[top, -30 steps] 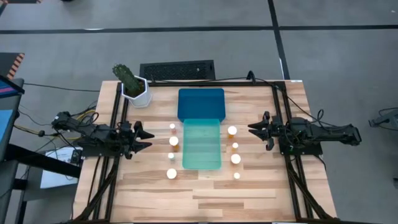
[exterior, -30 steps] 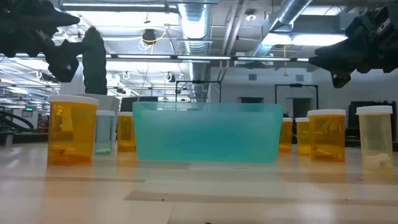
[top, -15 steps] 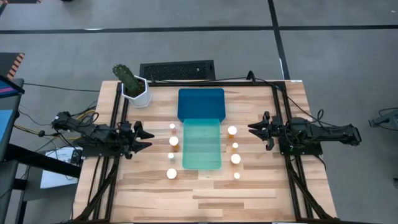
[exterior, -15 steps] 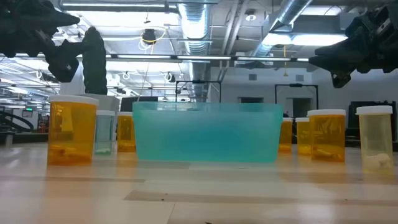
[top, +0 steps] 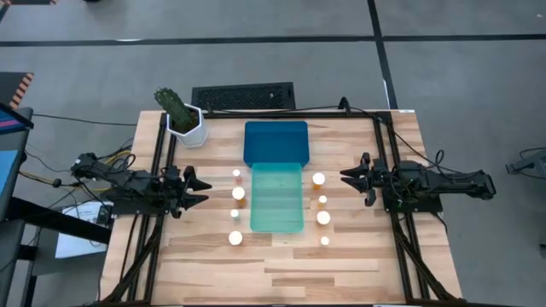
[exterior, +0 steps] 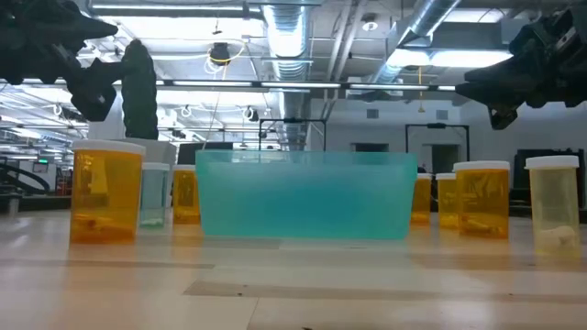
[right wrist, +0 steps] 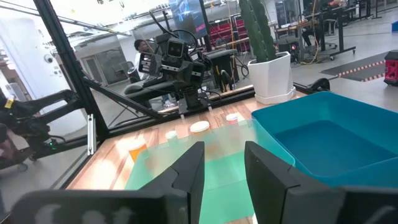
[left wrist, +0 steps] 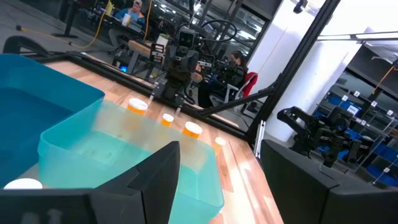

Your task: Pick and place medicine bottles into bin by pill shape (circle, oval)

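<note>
Medicine bottles stand in two loose columns on the wooden table (top: 341, 273), four on each long side of a pale teal bin (top: 276, 198). On the left arm's side, the bottles sit at the far end (top: 236, 174), beside the bin's middle (top: 239, 195), a little nearer (top: 235, 215) and at the near end (top: 235, 239). On the right arm's side they stand likewise, far (top: 318, 180), then (top: 322, 200), (top: 323, 218) and nearest (top: 325, 241). None lies in either bin. A darker blue bin (top: 275, 141) touches the teal one's far end, and a white pot with a cactus (top: 185, 122) stands near the table's far left corner.

The left gripper (top: 201, 189) hovers above the table's left edge, pointing toward the bottles, its jaws spread and holding nothing. The right gripper (top: 345, 177) mirrors it from the right edge, jaws likewise parted and empty. Both stay well apart from the bottles.

From table height, the wide amber bottle (exterior: 106, 191) fills the left foreground, the teal bin's wall (exterior: 307, 195) the centre, and a paler bottle (exterior: 554, 203) the right edge. Each wrist camera looks across the bins at the opposite arm; the left wrist view shows white caps (left wrist: 193, 129) beyond the teal bin.
</note>
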{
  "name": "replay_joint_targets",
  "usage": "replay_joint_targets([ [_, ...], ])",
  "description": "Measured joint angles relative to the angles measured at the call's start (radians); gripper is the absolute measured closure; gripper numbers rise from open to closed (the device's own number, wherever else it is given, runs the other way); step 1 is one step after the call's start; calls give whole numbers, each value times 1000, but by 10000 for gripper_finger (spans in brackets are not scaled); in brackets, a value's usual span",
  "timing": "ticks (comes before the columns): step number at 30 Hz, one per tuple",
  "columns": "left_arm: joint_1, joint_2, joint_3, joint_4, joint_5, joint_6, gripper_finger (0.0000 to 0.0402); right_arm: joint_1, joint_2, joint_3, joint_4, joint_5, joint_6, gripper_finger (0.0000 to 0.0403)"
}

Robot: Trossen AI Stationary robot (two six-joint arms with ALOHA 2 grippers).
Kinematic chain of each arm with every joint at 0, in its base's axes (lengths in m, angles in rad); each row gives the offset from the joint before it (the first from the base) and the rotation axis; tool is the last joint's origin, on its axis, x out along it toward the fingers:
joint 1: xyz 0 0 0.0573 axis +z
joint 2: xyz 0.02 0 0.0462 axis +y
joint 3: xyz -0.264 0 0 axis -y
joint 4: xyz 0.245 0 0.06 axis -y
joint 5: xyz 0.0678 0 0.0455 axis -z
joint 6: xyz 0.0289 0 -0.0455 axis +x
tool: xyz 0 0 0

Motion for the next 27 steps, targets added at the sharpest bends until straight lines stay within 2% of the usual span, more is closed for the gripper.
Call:
replay_joint_targets([
  [9,0,0,0,2,-9,-2,184,0,0,0,0,0,0,278],
  [13,0,0,0,17,-54,-74,184,-4,0,0,0,10,-36,278],
  [16,0,0,0,22,-148,-165,184,-9,0,0,4,17,-15,278],
  [21,0,0,0,28,-353,-369,184,-6,0,0,13,18,266,278],
  [24,0,0,0,27,-470,-392,184,-11,0,0,16,33,389,278],
  [27,0,0,0,16,-591,-347,184,-15,0,0,16,33,463,278],
])
